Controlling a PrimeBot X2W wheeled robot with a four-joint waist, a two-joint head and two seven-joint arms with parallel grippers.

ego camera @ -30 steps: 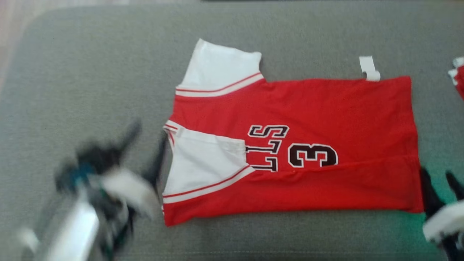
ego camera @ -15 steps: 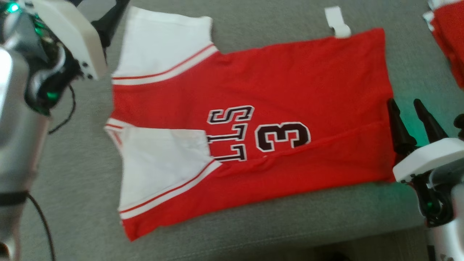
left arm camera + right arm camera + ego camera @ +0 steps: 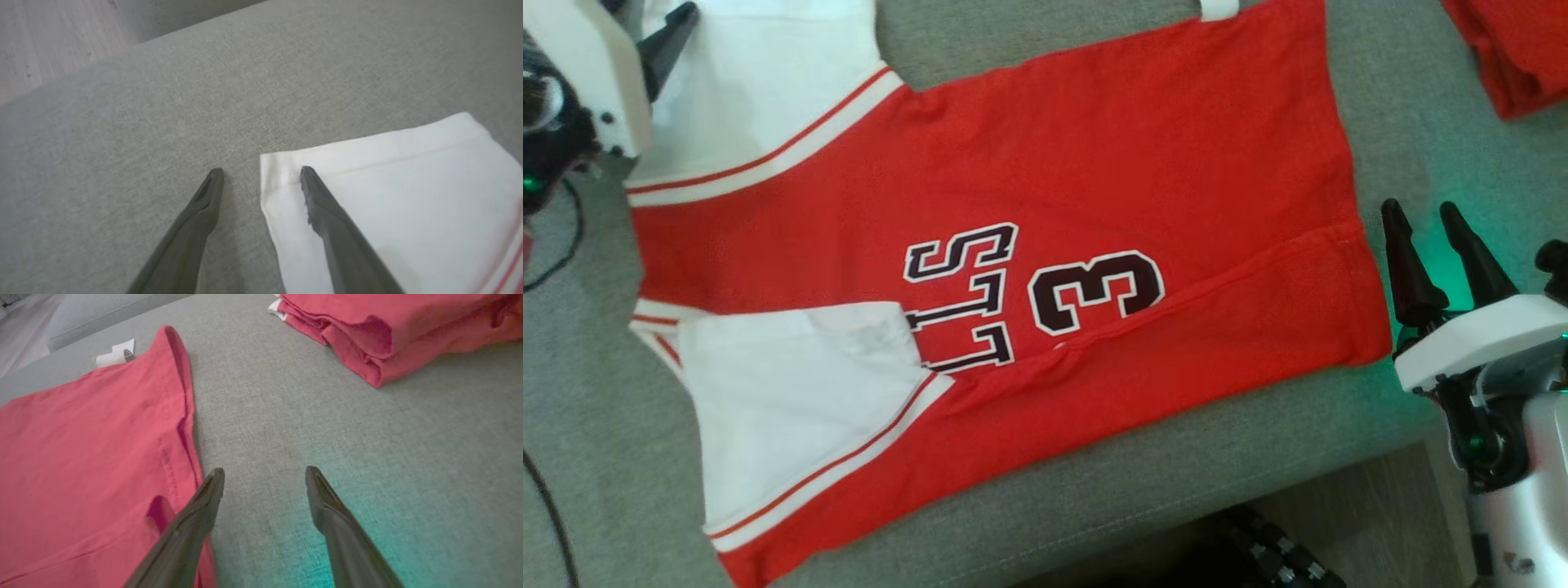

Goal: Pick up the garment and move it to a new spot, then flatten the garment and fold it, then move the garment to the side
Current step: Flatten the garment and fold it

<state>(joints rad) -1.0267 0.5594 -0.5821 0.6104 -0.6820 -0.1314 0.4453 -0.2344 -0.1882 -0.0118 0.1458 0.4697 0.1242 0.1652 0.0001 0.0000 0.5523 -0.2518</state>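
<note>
- The left gripper (image 3: 261, 170) stands with jaws spread wide and nothing between them.
- One finger lies over the corner of the garment (image 3: 408, 183), a white panel; the other lies over bare grey fabric cushion (image 3: 286, 81).
- Contact with the cloth cannot be confirmed.
- Red stripes (image 3: 508, 261) cross the panel's lower right.
- Pale wood floor (image 3: 49, 36) shows at upper left.

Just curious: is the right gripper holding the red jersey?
No: the right gripper stands open beside the red jersey, grey cushion showing between its fingers.

- The garment (image 3: 1135, 147) is shown in red, sleeves (image 3: 768, 82) white with red stripes, lettering (image 3: 1058, 298) black edged white.
- The cushion (image 3: 1421, 131) is seen in grey.
</note>
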